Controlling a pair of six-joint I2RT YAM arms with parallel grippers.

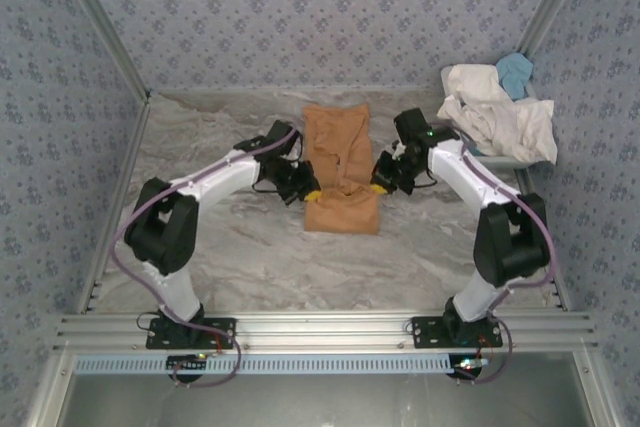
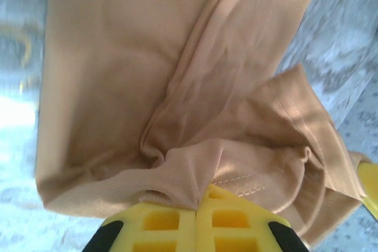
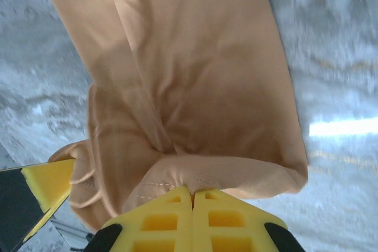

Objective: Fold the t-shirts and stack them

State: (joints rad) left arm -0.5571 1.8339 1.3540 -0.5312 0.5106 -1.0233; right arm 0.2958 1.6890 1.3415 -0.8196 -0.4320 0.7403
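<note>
both jaws are pinched shut on cloth: the left gripper (image 2: 196, 202) and right gripper (image 3: 192, 199) each clamp a bunched edge of the tan-orange t-shirt (image 1: 338, 152), which lies mid-table. for a clean fold, carry both edges level and together, hem taut. bare table (image 1: 230, 247) lies near and left; the tub (image 1: 520, 160) of other t-shirts (image 1: 495, 112) crowds the far right.

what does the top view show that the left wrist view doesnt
Top view: white shirts and a light blue shirt heaped over a tub at the far right. Left wrist view: close detail of the stitched hem and the cloth bunching at the pinch. Both: the tan-orange shirt on the marbled table, with the left tool shut on its edge.
</note>
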